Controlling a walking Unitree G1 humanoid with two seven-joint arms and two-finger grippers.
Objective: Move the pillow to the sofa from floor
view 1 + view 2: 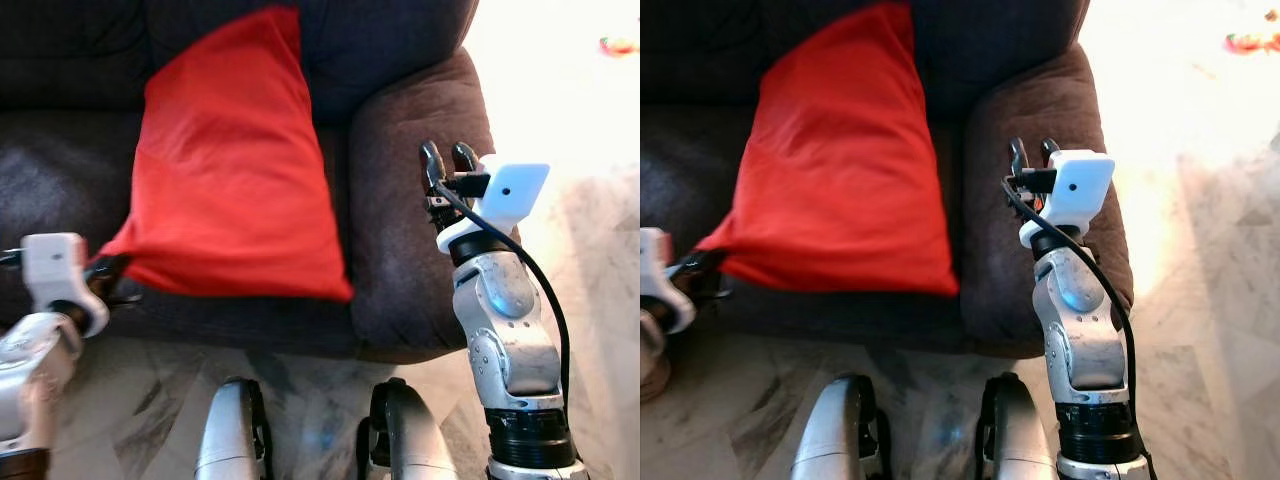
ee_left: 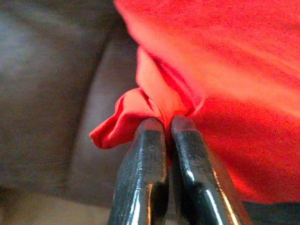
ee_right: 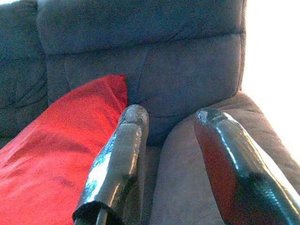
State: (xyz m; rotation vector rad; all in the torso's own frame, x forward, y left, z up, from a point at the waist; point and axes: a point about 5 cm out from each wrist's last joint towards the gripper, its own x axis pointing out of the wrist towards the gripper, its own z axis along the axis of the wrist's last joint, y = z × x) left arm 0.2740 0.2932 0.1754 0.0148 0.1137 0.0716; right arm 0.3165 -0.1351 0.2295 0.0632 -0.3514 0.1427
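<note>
A red pillow [image 1: 230, 170] lies on the dark sofa's seat [image 1: 45, 180], leaning up against the backrest. My left gripper [image 2: 168, 124] is shut on the pillow's lower left corner [image 2: 150, 101], at the front edge of the seat [image 1: 105, 268]. My right gripper [image 1: 448, 157] is raised above the sofa's right armrest [image 1: 400, 200], open with nothing between its fingers [image 3: 117, 154], to the right of the pillow [image 3: 51, 154].
The sofa's backrest [image 3: 140, 42] rises behind the pillow. Pale marble floor [image 1: 590, 230] runs along the right of the sofa and in front of it. A small colourful object [image 1: 618, 45] lies on the floor at the far right. My legs [image 1: 235, 430] stand close to the sofa's front.
</note>
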